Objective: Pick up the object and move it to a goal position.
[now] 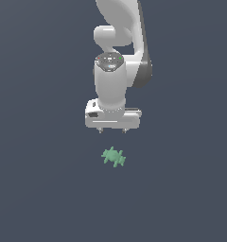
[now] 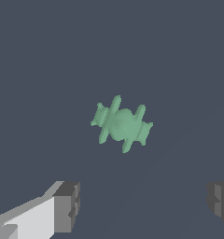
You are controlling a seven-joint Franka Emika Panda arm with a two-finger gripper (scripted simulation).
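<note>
- Nearest, wrist view: the tool (image 2: pixel 144 205) shows as two grey fingers (image 2: pixel 67 205), set wide apart with nothing between them; the tool is open and holds nothing.
- Beyond the fingers, wrist view: the object (image 2: pixel 122 124), pale green, with a rounded middle and ribbed, spiky flanges at either end. It lies on the plain dark counter (image 2: pixel 44 60), clear of both fingers and roughly centred between them.
- Exterior view: the object (image 1: pixel 113 157) rests on the counter (image 1: pixel 35 189) just below the tool (image 1: pixel 112 130), apart from it, its long axis slanting slightly down toward the exterior view's right.
- Farthest, exterior view: the white arm (image 1: pixel 116 56) rises above the tool, which points straight down.
- Handling, as a judgement: the object looks small, rigid and light; the jagged flanges may catch or tilt under uneven contact. The rounded middle seems the safest hold, with the fingers closing across the short axis.
- Containers: none is visible in either view, and no goal marker can be seen.
</note>
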